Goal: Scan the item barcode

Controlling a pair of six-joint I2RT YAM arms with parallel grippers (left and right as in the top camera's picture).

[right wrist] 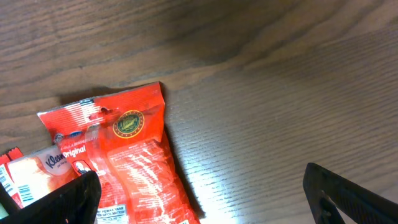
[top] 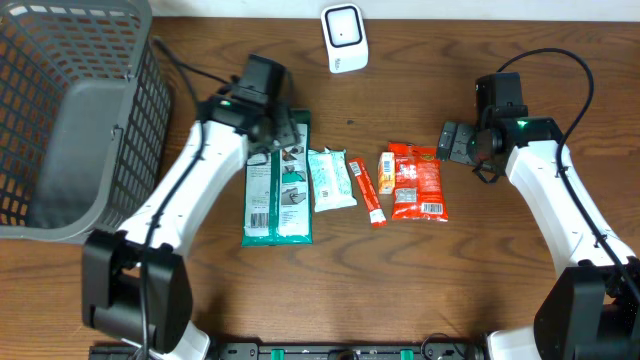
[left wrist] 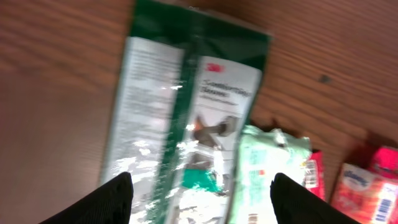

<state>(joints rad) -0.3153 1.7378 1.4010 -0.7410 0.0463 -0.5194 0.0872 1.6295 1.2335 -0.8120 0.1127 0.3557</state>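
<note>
Though its arm (top: 200, 170) hides the top of the pack (top: 280, 205) overhead, the left gripper (left wrist: 202, 194) gapes above it; the right gripper (right wrist: 204, 193) gapes beside the half-cropped bag (right wrist: 134, 162).

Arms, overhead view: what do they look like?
The left arm and right arm match: white tubular links, black joints and bases, a small green light near each wrist, loose black cables. The left pincer and right pincer have black fingers.

Left fingers (left wrist: 115, 200) spread wide, empty; right fingers (right wrist: 348, 193) spread wide, empty.
</note>
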